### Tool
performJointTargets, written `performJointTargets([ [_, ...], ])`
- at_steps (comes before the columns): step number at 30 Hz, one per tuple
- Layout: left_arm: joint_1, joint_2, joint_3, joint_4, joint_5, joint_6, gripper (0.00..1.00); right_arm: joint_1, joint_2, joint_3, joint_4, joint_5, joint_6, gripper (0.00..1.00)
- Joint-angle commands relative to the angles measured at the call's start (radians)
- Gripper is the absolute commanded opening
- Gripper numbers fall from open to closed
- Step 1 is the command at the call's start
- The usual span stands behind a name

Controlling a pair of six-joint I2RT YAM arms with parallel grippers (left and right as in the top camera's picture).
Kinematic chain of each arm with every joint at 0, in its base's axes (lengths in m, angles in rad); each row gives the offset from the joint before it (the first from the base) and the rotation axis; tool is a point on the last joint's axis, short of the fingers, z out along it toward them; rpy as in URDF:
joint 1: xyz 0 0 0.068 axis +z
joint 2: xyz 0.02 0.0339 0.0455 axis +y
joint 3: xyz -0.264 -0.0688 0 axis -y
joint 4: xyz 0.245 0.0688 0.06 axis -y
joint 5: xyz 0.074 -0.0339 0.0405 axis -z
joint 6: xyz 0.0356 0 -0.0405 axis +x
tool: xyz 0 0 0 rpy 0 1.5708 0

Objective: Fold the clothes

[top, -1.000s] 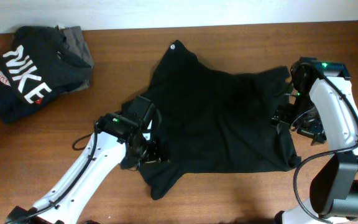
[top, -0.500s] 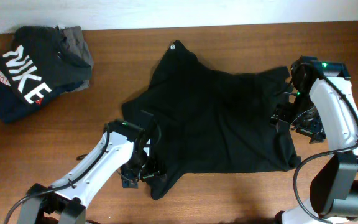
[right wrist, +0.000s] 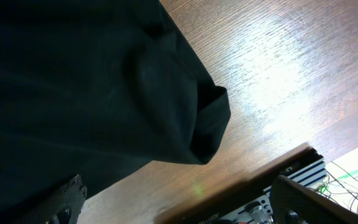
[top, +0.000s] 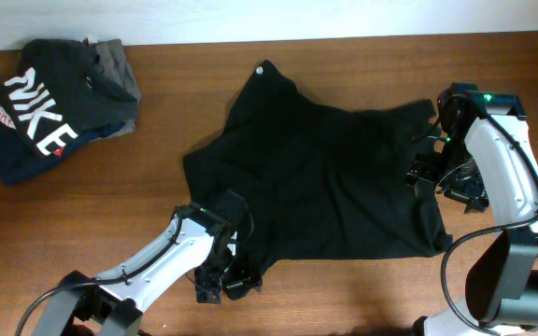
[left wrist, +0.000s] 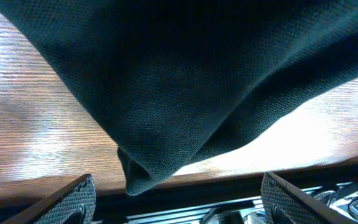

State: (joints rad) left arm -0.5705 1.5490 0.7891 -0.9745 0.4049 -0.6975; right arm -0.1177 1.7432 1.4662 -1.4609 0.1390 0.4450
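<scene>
— Where is the black T-shirt (top: pixel 316 177), and how does it lie?

— Around the middle of the table (top: pixel 157 121), opened flat but skewed and rumpled, with soft creases. One pointed end reaches toward the far edge and carries a small white round mark (top: pixel 259 68).

— And its edges?

— The near-left corner tapers to a folded tip. The left gripper (top: pixel 222 280) sits right there, jaws spread wide; the wrist view shows the tip lying between the fingers (left wrist: pixel 79 198), unclamped. The right edge bunches into a rolled corner at the right gripper (top: pixel 426 174), also wide open and holding nothing.

— Room to move?

— There is broad bare wood to the left, between the shirt and the dark NIKE garment (top: pixel 35 112), which lies on a grey garment (top: pixel 115 58) in the far-left corner, well apart. Only a narrow strip of wood shows along the near edge. On the right it is tight, with the right arm just beside the fabric.
</scene>
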Motion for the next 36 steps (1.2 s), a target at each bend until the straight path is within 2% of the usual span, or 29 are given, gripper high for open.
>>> performJointTargets([
  [1, -0.006, 0.006, -0.004, 0.018, -0.026, -0.014, 0.84, 0.006, -0.002, 0.003, 0.0, -0.001, -0.003, 0.99],
  [4, -0.006, 0.006, -0.004, 0.067, -0.088, -0.014, 0.84, 0.006, -0.002, 0.003, 0.0, -0.001, -0.027, 0.99],
  [9, -0.006, 0.007, -0.004, 0.077, -0.088, -0.013, 0.67, 0.006, -0.002, 0.003, 0.0, -0.001, -0.026, 0.99],
  [19, -0.006, 0.007, -0.033, 0.116, -0.113, -0.014, 0.59, 0.006, -0.002, 0.003, 0.0, -0.008, -0.026, 0.99],
  [21, -0.006, 0.007, -0.039, 0.127, -0.113, -0.013, 0.55, 0.006, -0.002, 0.003, 0.0, -0.017, -0.026, 0.99],
  [22, -0.006, 0.007, -0.039, 0.129, -0.113, -0.013, 0.52, 0.006, -0.002, 0.003, 0.0, -0.016, -0.026, 0.99],
  [25, -0.006, 0.007, -0.039, 0.129, -0.113, -0.013, 0.23, 0.006, -0.002, 0.003, 0.0, -0.016, -0.026, 0.99],
  [29, -0.006, 0.006, -0.039, 0.125, -0.108, -0.013, 0.01, 0.006, -0.002, 0.003, 0.003, -0.016, -0.025, 0.99],
  [36, -0.005, 0.001, 0.039, 0.041, -0.099, 0.016, 0.01, 0.006, -0.002, 0.003, 0.026, -0.016, -0.018, 0.99],
])
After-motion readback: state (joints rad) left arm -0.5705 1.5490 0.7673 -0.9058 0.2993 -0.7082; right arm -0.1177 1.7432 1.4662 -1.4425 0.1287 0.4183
